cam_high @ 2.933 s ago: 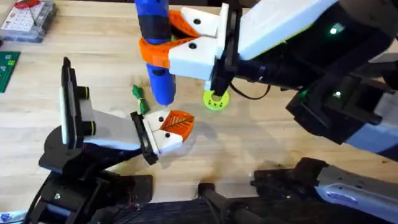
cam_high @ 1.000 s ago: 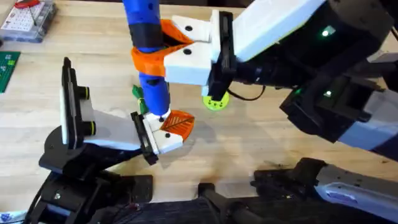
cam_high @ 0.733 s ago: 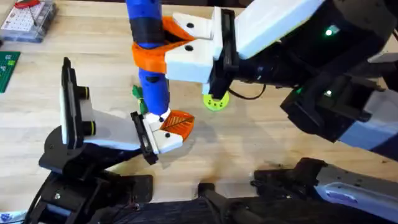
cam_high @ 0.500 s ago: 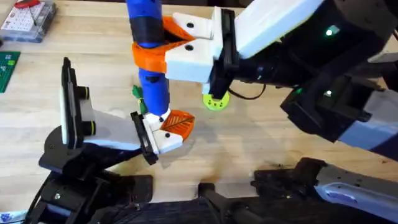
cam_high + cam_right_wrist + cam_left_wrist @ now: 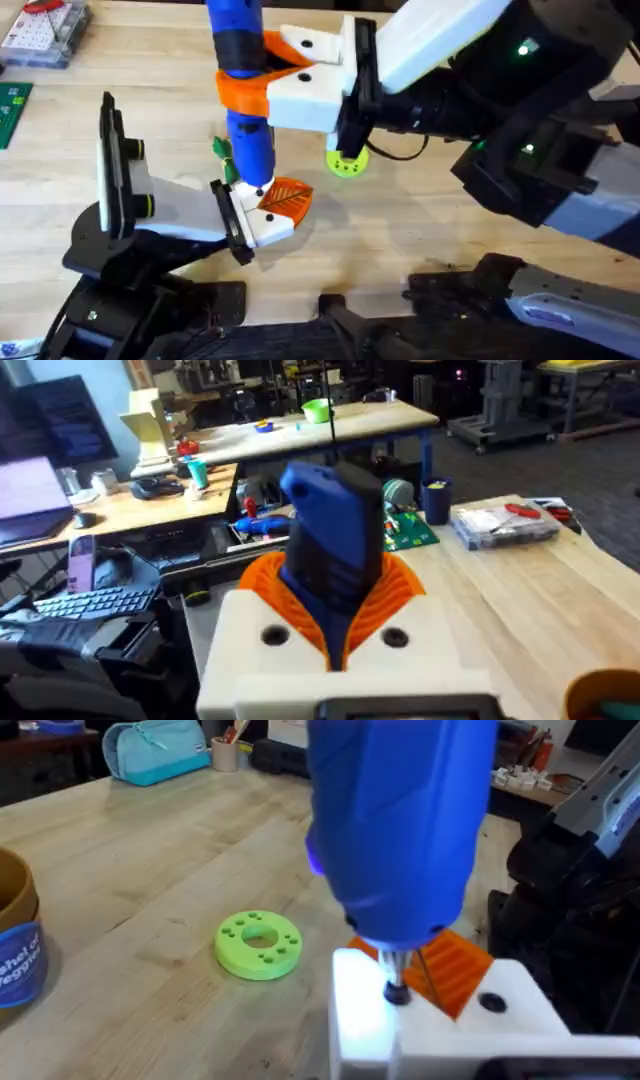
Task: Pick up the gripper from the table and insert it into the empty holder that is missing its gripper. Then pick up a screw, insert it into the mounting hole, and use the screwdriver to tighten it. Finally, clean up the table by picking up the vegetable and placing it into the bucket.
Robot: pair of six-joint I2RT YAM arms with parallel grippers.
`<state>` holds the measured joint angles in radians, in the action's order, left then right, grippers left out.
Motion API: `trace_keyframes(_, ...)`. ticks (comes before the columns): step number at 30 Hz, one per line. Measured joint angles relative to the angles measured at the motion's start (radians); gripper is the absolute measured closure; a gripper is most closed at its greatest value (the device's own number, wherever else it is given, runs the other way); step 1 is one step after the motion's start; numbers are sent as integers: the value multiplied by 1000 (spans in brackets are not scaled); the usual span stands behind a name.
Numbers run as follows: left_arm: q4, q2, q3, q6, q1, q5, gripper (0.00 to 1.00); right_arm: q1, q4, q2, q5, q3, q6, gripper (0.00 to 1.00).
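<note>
Right gripper [image 5: 262,75] is clamped on the screwdriver [image 5: 245,100], held upright, its tip down on the holder [image 5: 262,222]. The gripper [image 5: 287,197], orange and ribbed, sits seated in the holder just beside the tip. Left gripper's jaw state: closed. The vegetable [image 5: 222,150] lies on the table [image 5: 400,220] just behind the holder.

Glossy blue plastic screwdriver [image 5: 243,90]; wood-grain table [image 5: 420,215]

Lime-green ring [image 5: 346,161] on wood, clear parts box [image 5: 45,30], light-blue bag [image 5: 158,749]
</note>
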<state>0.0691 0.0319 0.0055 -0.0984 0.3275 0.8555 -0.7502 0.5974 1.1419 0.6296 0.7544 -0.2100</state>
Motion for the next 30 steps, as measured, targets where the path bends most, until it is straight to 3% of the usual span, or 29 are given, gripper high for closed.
trace_keyframes(30,1,0,0,-15,0,1,988,6,-24,-2,-3,0,-8,965)
